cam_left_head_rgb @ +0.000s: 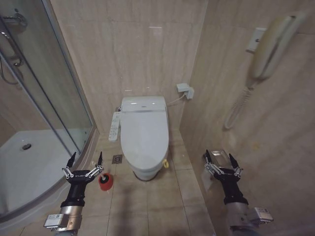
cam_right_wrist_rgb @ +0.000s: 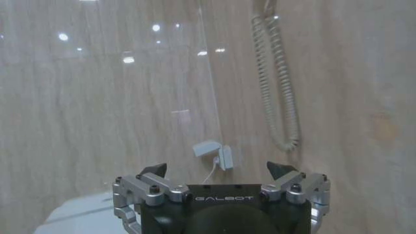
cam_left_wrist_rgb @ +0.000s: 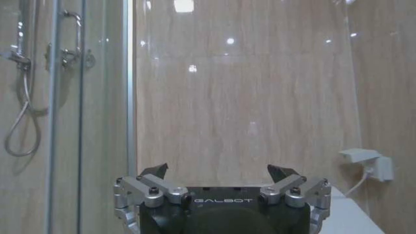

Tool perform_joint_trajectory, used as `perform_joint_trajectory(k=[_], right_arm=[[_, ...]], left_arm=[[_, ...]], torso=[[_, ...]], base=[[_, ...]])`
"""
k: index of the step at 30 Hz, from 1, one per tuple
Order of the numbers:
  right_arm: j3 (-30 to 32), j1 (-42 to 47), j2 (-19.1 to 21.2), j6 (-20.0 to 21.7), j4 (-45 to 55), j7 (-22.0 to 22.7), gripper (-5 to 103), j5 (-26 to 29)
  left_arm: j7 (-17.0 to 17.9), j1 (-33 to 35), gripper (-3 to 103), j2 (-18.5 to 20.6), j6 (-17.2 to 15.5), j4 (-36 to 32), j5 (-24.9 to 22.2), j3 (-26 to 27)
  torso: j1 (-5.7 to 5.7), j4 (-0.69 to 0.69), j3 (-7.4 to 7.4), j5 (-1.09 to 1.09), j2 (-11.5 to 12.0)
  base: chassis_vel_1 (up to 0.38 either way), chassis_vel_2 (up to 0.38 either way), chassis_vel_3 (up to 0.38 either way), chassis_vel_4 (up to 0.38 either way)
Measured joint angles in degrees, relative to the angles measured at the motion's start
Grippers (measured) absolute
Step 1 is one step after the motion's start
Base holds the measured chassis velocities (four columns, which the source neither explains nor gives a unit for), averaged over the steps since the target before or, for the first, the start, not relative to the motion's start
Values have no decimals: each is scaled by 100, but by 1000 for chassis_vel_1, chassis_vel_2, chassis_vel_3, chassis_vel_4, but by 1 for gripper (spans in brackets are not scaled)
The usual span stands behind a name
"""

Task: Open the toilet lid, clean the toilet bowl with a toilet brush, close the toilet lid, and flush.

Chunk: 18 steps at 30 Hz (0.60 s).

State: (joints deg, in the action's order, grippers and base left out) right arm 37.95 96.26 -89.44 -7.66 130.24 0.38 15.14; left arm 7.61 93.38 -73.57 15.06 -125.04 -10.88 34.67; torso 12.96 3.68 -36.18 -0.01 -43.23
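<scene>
Here, tiled bathroom seen from above. Shower tray [cam_left_head_rgb: 29,162] at far left behind glass door [cam_left_head_rgb: 54,93]. Left gripper [cam_left_head_rgb: 86,161] raised over floor beside tray curb, fingers spread wide, holding nothing. Toilet brush [cam_left_head_rgb: 105,181], red holder on floor tiles, just beside that gripper, near toilet bowl [cam_left_head_rgb: 146,172]. Toilet lid [cam_left_head_rgb: 144,135] down, closed, against back wall. Right gripper [cam_left_head_rgb: 221,160] near right wall, fingers wide apart, empty. Wall phone [cam_left_head_rgb: 268,49] above, coiled cord hanging.
</scene>
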Motion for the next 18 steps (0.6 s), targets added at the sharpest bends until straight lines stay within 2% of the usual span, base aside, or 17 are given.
perform_joint_trajectory(k=[5,8,14,18], right_arm=[[-8,53,-21,-108,19,-4,100,-108],[-13,62,-39,-153,29,-9,100,-115],[-50,129,-86,-253,29,-131,100,-121],[-74,136,-121,-337,-33,-111,100,-349]], left_arm=[[0,-1,100,0,0,0,0,0],[0,0,100,1,0,0,0,1],[0,3,100,0,0,0,0,1],[0,5,100,0,0,0,0,0]], torso=[[5,1,-2,1,2],[5,-3,-2,1,2],[-5,0,2,1,-1],[-6,0,2,1,-2]], base=[[-224,226,168,-218],[-61,120,59,-8],[2,-28,-9,17],[-3,10,-14,-4]])
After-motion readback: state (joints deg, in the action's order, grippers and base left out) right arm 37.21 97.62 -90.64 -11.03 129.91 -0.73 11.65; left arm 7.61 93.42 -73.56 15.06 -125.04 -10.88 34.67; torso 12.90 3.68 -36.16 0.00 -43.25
